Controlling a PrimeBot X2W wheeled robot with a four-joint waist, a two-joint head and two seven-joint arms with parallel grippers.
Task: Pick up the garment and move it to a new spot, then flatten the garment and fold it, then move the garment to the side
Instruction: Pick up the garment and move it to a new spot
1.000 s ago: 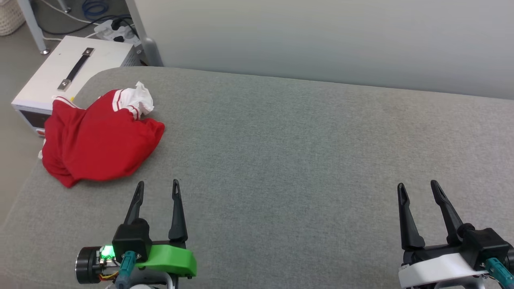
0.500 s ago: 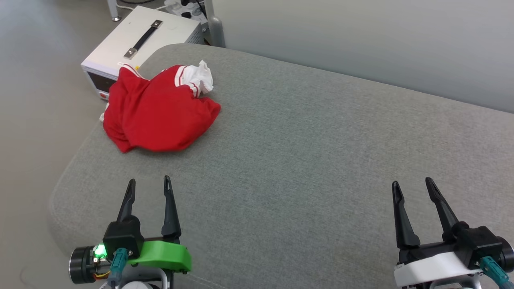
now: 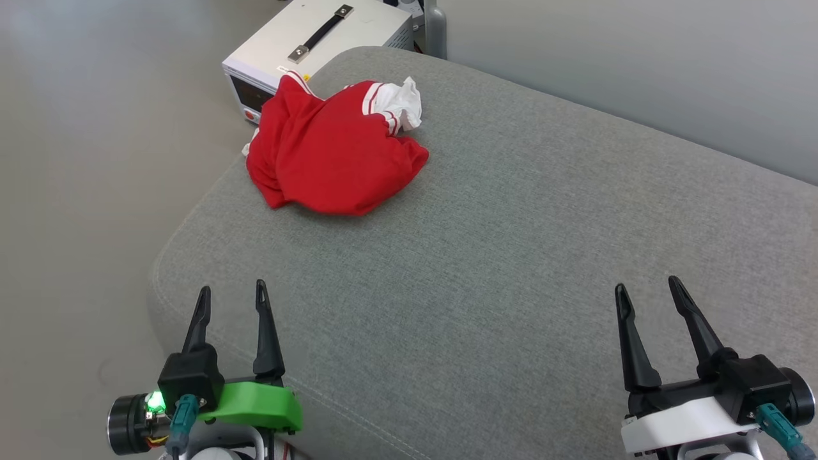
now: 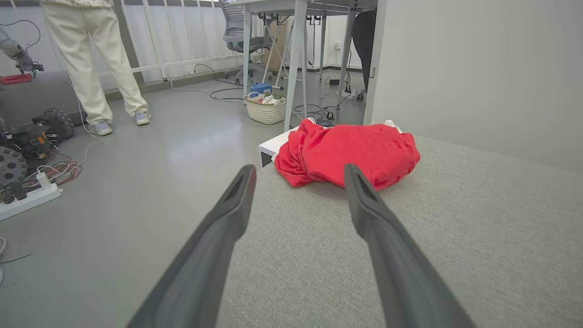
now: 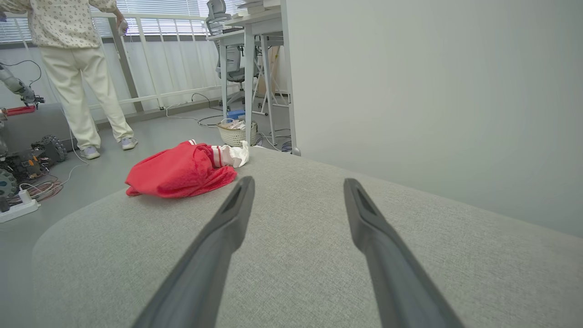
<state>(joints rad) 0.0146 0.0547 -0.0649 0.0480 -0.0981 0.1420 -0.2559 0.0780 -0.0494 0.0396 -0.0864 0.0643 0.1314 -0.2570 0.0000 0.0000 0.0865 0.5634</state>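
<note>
**Pre-grasp: pick-up not started**

The garment (image 3: 332,160) lies crumpled in a red heap at the far left corner of the grey cushion (image 3: 511,255). One white sleeve pokes out on the heap's far side, next to a white box (image 3: 319,38) on the floor. Left pincer (image 3: 232,287) and right pincer (image 3: 647,285) are both spread and empty, over the near edge and well apart from the cloth. Likely step: first pick-up. Next, the left arm probably reaches forward and pinches a good bunch of fabric.

Garment (image 3: 332,153) on cushion's (image 3: 511,255) far left corner.
We see box (image 3: 319,38) behind it, left gripper (image 3: 232,287) before it, right gripper (image 3: 646,285) well apart.
</note>
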